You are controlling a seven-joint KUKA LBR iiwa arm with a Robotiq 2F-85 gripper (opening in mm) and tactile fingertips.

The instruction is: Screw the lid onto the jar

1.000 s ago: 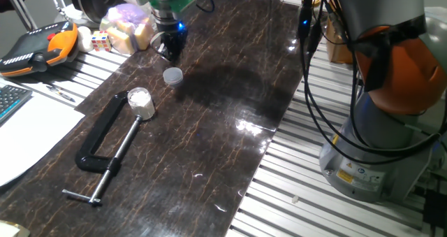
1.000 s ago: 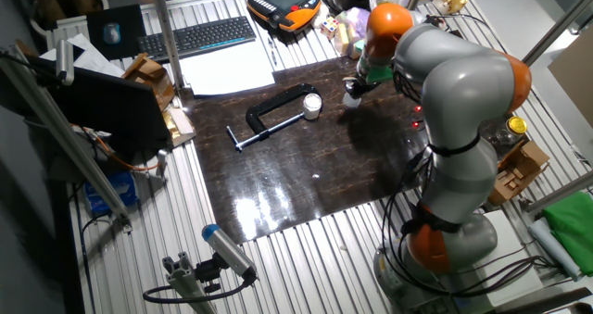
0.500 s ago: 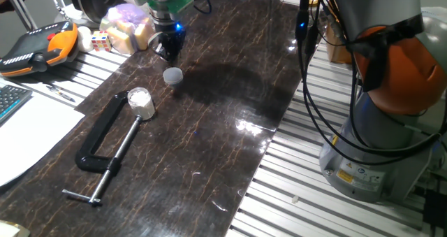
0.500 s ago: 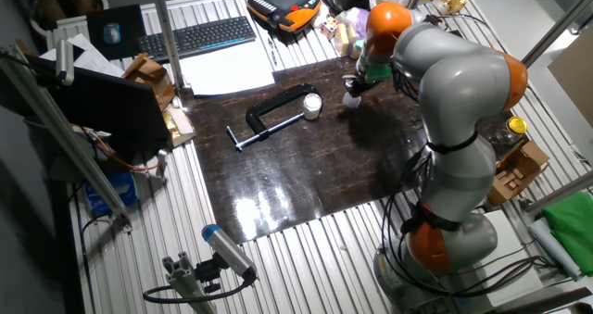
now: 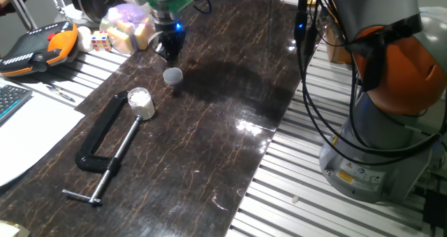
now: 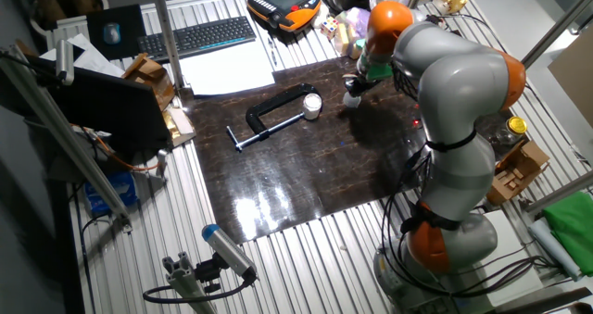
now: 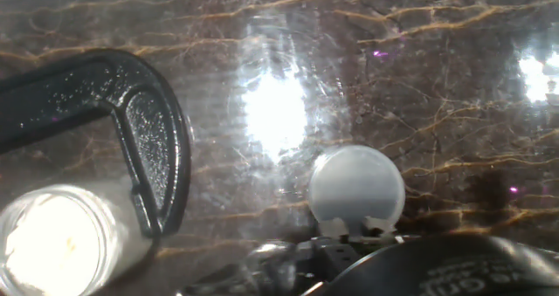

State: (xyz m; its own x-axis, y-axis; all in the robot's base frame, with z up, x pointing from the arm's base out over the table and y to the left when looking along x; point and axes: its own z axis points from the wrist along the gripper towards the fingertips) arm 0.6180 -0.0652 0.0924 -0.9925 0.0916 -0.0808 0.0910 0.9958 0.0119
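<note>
While my gripper (image 5: 170, 50) hovered at upper left, its state unclear to me, the lid (image 5: 172, 75) lay on the tabletop (image 5: 230, 90) just below it, the jar (image 5: 141, 101) lower left.

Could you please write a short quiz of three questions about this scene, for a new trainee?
1. True or false: the lid is already on the jar.
2. The jar stands closest to which thing? A) the C-clamp B) the keyboard C) the robot's base
3. Fill in: the gripper hovers just beyond the ____, which lies flat on the table.

Key: 1 false, the lid lies apart from the jar. 2 A, the jar sits at the clamp's jaw. 3 lid.
</note>
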